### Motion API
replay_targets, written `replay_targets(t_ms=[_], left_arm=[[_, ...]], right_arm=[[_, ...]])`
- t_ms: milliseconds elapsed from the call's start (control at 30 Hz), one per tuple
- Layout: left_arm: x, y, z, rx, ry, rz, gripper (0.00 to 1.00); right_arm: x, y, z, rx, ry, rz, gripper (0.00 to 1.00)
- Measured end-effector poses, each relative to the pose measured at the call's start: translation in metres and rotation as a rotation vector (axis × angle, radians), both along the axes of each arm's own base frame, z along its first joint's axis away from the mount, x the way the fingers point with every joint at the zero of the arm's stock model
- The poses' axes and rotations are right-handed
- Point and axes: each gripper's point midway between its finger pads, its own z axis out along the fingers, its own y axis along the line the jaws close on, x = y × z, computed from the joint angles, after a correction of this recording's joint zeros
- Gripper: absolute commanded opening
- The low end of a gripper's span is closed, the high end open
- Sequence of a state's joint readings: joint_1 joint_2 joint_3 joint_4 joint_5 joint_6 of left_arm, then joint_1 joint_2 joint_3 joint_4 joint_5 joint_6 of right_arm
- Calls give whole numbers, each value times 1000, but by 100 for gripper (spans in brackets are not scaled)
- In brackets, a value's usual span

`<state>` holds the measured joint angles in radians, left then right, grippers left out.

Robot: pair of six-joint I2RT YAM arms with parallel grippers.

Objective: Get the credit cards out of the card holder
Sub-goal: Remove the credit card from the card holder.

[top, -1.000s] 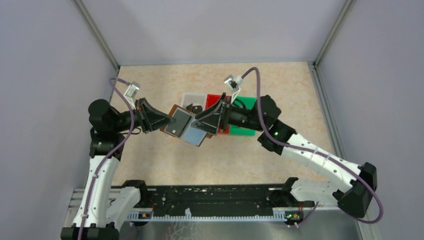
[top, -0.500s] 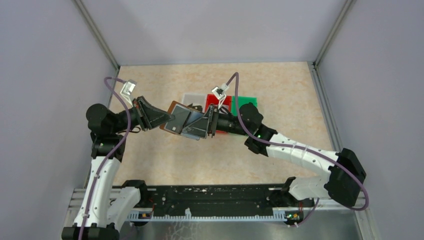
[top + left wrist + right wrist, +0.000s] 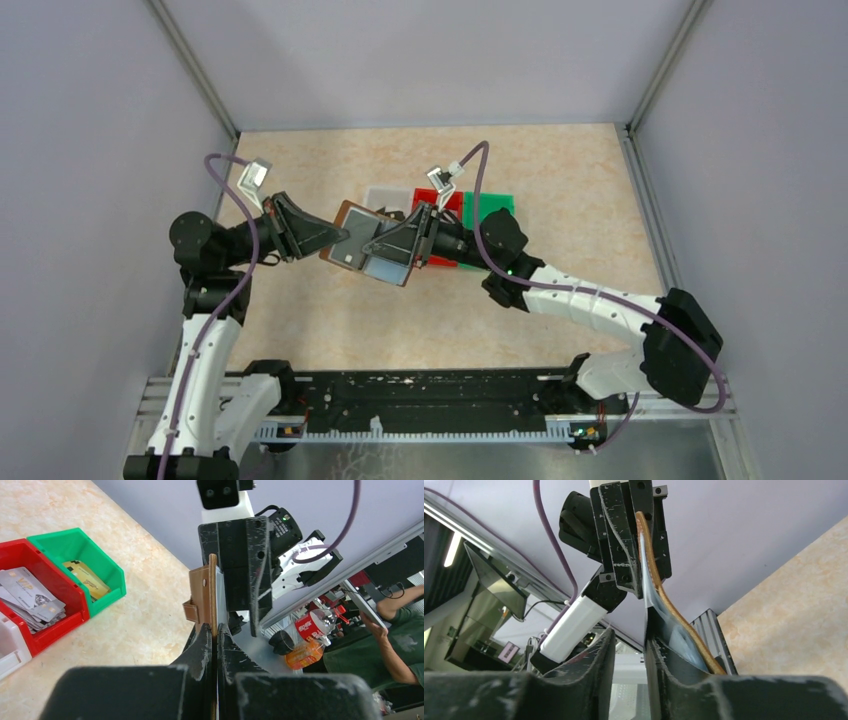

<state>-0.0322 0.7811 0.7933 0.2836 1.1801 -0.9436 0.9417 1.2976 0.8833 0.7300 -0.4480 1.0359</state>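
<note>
Wide view first: the beige stone-pattern tabletop (image 3: 300, 320) had both arms reaching toward the middle, meeting in the air above it. The left gripper (image 3: 215, 639) was clamped tight on the left edge of the brown leather-look folding card holder (image 3: 383, 266). It held the holder up off the table, between the two grippers, and turned on edge toward the other arm. I read that as a brace, so cards could be pulled against something firm. The right gripper (image 3: 626, 647) sat at the holder's right side, jaws a narrow gap apart. One finger (image 3: 659, 660) lay against the pale clear sleeve, and nothing showed between the fingers, so no card was gripped.

On the far side, just behind the holder, stood a row of three small plastic bins:
- The white bin (image 3: 375, 192) on the left had contents too hidden to call.
- The red bin (image 3: 60, 626) in the middle held a loose stack of silvery-white credit cards (image 3: 30, 597).
- The green bin (image 3: 107, 587) on the right held one gold credit card (image 3: 85, 580).

Sorting by colour, it seemed. Whether any cards were left inside the holder, I could not tell.
</note>
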Motion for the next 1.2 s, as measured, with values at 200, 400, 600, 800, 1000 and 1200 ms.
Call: replay_targets(t_ms=[200,400,600,800,1000,1200], left_arm=[[-5,0,3,-1,-11,-9,0],[-6,-1,2,-3,3,-19,0],[-8,-2,1,-7,34,-39,2],[-12,-5,1,-14,70,-70,5],[-13,-5,5,-25,75,-75,5],[-15,-5,9,-34,72,-85,14]], right_arm=[[1,1,-5,28,41,11,0],[0,-1,-9,48,57,14,0],[0,-5,-13,60,51,3,0],[-3,-12,-13,69,35,-21,0],[-3,-14,-11,78,24,-26,0],[-4,-14,-9,87,17,-24,0]])
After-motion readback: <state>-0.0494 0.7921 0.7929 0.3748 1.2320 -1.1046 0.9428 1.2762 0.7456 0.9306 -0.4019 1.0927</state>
